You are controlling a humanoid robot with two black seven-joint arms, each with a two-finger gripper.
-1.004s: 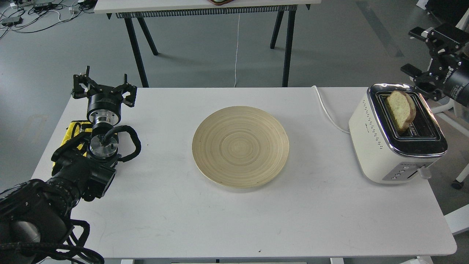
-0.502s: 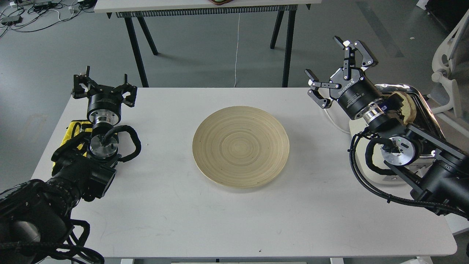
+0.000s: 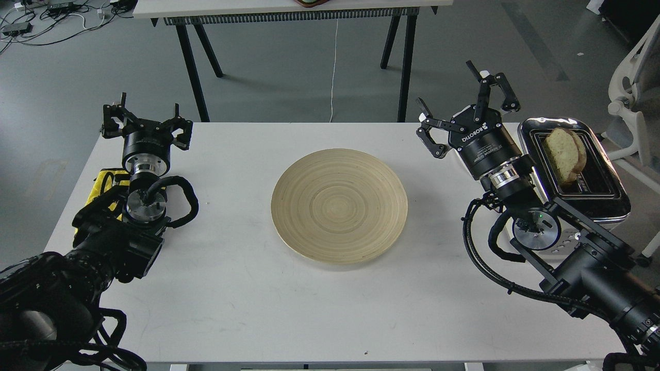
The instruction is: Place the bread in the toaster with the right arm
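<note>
- The bread (image 3: 563, 152) is standing in the toaster (image 3: 572, 170), in the slot on the side nearer my right arm, with roughly its upper half sticking up above the chrome top.
- The toaster is sitting at the right end of the tabletop (image 3: 330, 309); its long axis and both slots are running front to back from where I am looking.
- The slice's broad faces are lining up with the slot, the rounded crust end pointing up. It is leaning slightly, not standing quite plumb.
- My right pincer (image 3: 466, 100) is hovering just left of the toaster with its fingers spread wide and nothing between them. It is not touching the bread.
- My left pincer (image 3: 146, 121) is resting over the far left of the tabletop, fingers apart and holding nothing.
- The wooden plate (image 3: 339, 206) is lying bare in the middle of the tabletop, well apart from the toaster.
- Judgement: the bread is reading as light, soft and crumbly, so a hard squeeze would be denting or tearing it. Any regrasp should be going across the two flat faces near the top crust, where it is firmest.
- Judgement: the placement is looking essentially done; only the slight lean is worth watching.
</note>
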